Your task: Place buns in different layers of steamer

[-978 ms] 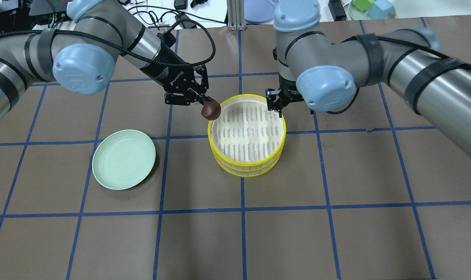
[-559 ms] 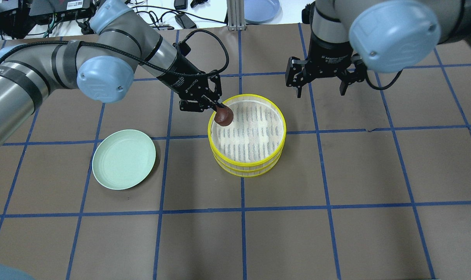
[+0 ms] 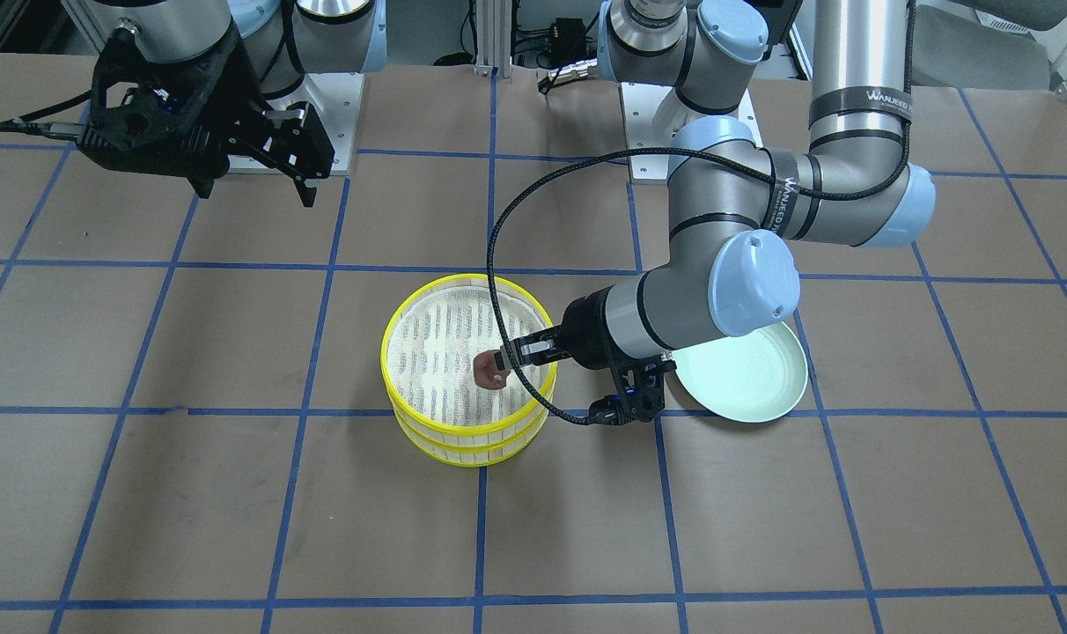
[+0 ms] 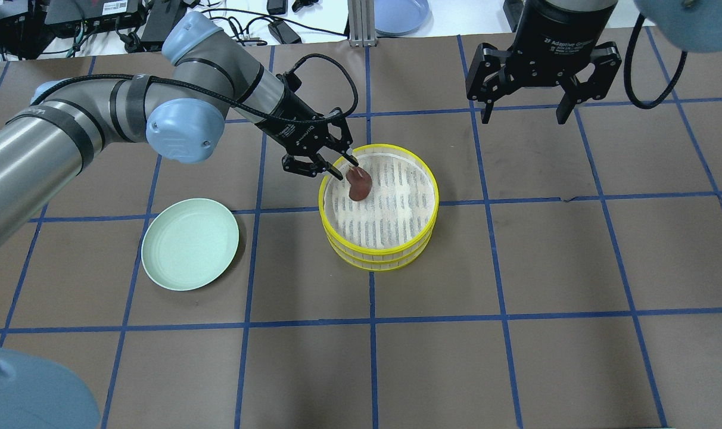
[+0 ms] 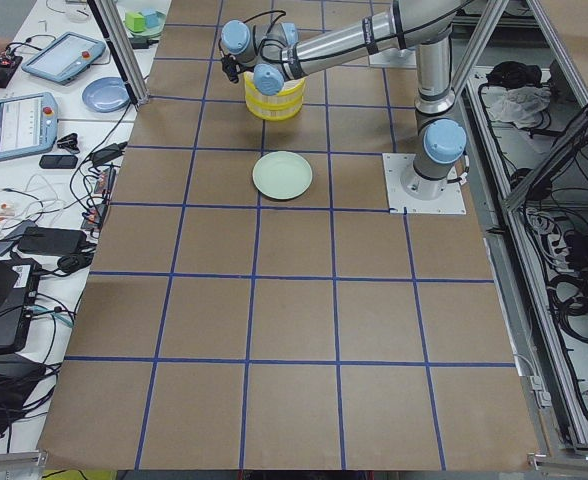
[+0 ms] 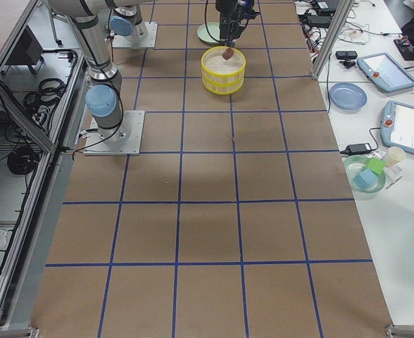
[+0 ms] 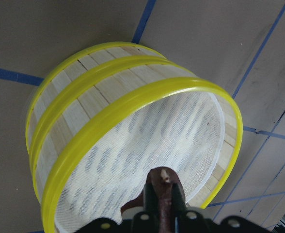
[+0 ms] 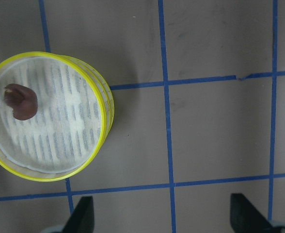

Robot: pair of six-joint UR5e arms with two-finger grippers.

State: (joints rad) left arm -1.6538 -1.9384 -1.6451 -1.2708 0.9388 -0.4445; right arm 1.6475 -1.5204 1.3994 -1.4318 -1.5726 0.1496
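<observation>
The steamer [image 4: 435, 199] is two yellow-rimmed tiers stacked at the table's middle, and it also shows in the front view [image 3: 386, 357]. My left gripper [image 4: 348, 170] is opening and letting go of the dark reddish-brown bun [image 4: 358, 183]. The bun is coming free of its parted fingers, low over the far-left part of the top tier's white liner. I cannot tell whether the bun touches the liner. The bun also shows in the left wrist view [image 7: 164, 187] and the right wrist view [image 8: 21, 102]. My right gripper [image 4: 523, 113] is open and empty, raised beyond the steamer's far right. The cream-white bun is not in view.
A pale green plate [image 4: 189, 244] lies empty on the brown paper left of the steamer, under the left arm's forearm in the front view [image 3: 749, 374]. Cables, a blue plate and devices sit past the table's far edge.
My left gripper has carried the brown bun from just outside the steamer's rim to over the top liner and lower. My right gripper has left the far rim, risen and moved right.
</observation>
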